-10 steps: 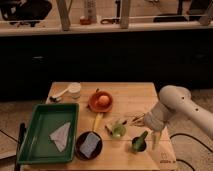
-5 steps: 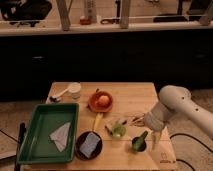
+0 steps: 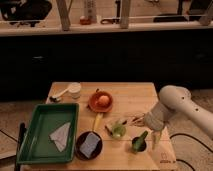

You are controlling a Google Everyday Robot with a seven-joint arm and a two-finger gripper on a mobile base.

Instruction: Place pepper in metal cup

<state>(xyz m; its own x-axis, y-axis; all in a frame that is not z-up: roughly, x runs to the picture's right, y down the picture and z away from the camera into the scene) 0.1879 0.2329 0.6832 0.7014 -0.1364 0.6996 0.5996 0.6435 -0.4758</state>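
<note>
**Camera view: pepper already standing in the metal cup, gripper just beside it**

Camera view is looking down on a wooden table [image 3: 131, 102]. Nearest the front edge, the metal cup [image 3: 138, 146] is sitting right of centre, and the pepper [image 3: 140, 139] is leaning out of it — lower end inside the cup, upper end tilting up and to the right. So the pepper's long axis is running steeply upward, not lying flat. Level with the cup on its left, a black pan [image 3: 89, 145] is holding a pale grey square, and a green tray [image 3: 31, 142] with a folded white cloth is filling the left side.

The gripper [image 3: 155, 138] is hanging just right of the cup, below the white arm [image 3: 177, 107] that is reaching in from the right edge. The pepper lies to the gripper's left, very near it; whether the two are touching, and whether the fingers are apart or together, I cannot tell.

Further back, a lime-green round thing [image 3: 118, 131] is sitting left of the cup, then an orange bowl [image 3: 101, 101] with an orange ball in it, and a white cup [image 3: 74, 90] near the far left corner.

Compared with half a second ago and a second ago, nothing is visibly shifting — arm, pepper and cup are holding the same places.
</note>
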